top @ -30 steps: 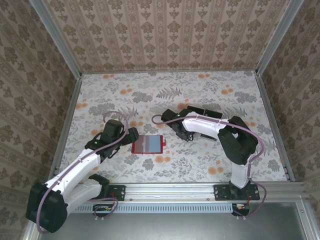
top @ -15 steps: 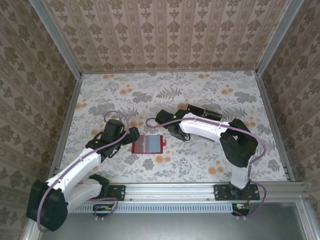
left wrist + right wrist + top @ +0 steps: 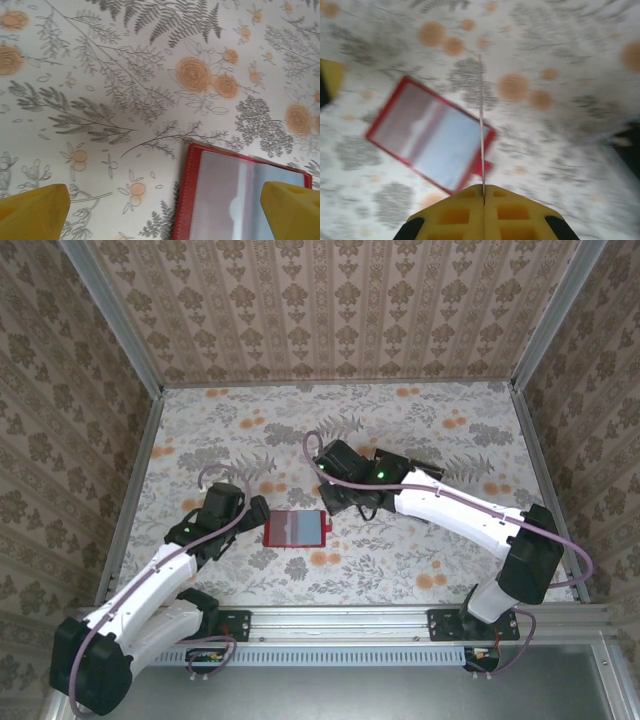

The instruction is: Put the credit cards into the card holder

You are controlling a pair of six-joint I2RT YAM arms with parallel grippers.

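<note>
left gripper [image 3: 161,212]: fingers spread wide with nothing in them, just beside the left edge of the card holder [image 3: 296,528]; it looks best used to pin that edge down.
card holder: lies open and flat on the floral tablecloth [image 3: 230,430], clear pockets up, between the two grippers.
right gripper [image 3: 484,192]: pinched on one credit card [image 3: 481,115], seen edge-on above the holder; level it and line it up with a pocket mouth before sliding.
remaining cards [image 3: 412,462]: apparently the dark pile beyond the right arm.

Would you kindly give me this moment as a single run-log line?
left fingers: open beside wallet | right fingers: shut on card, near wallet | wallet: red, open flat on table
</note>
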